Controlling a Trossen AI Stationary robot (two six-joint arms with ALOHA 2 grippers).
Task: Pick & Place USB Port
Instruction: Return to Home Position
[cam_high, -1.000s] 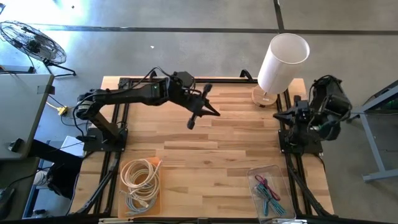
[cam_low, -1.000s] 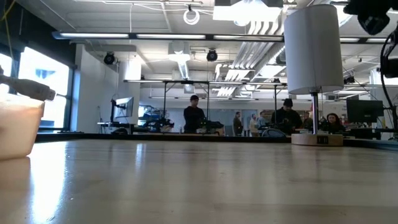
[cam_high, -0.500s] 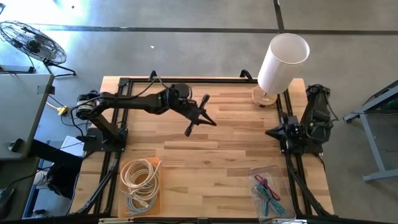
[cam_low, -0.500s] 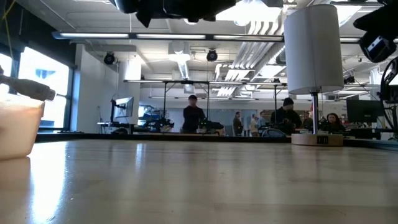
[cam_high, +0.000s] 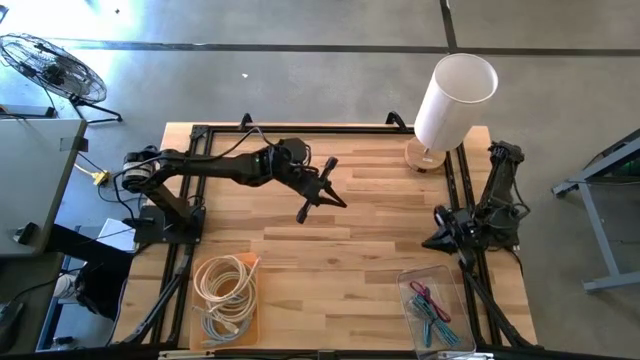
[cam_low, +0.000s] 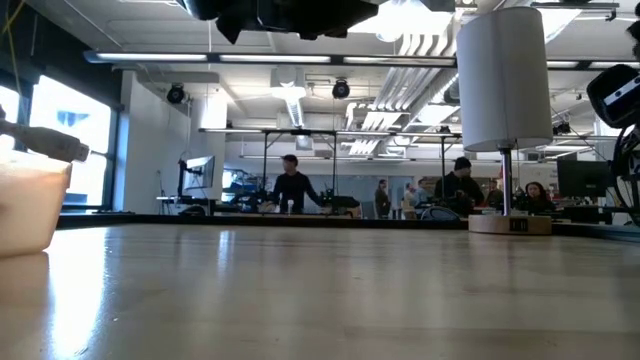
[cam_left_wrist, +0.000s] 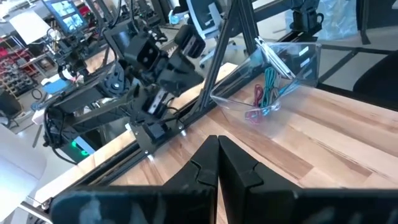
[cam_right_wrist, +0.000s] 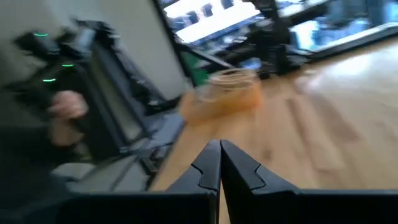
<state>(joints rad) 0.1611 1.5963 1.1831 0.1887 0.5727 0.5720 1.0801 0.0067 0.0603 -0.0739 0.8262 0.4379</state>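
Note:
A USB port does not show plainly in any view. A tray (cam_high: 228, 297) at the near left holds coiled white and grey cables. A clear tray (cam_high: 433, 303) at the near right holds red, teal and blue cables (cam_left_wrist: 266, 93). My left gripper (cam_high: 343, 200) hangs shut over the middle of the table, well above the wood, and points toward the near right; its fingers (cam_left_wrist: 217, 140) hold nothing. My right gripper (cam_high: 428, 243) is shut and empty beside its base at the right edge, level, pointing toward the near left tray (cam_right_wrist: 227, 93).
A white lamp (cam_high: 452, 95) stands on its round foot at the far right corner. Black rails (cam_high: 462, 200) frame the table's left, right and far sides. Bare wood (cam_high: 330, 260) lies between the two trays. People stand in the room behind the table.
My left gripper has sunk a little and drifted toward the near edge, still shut. My right arm has folded down beside its base; its gripper has dropped toward the near edge and turned a little toward the near side.

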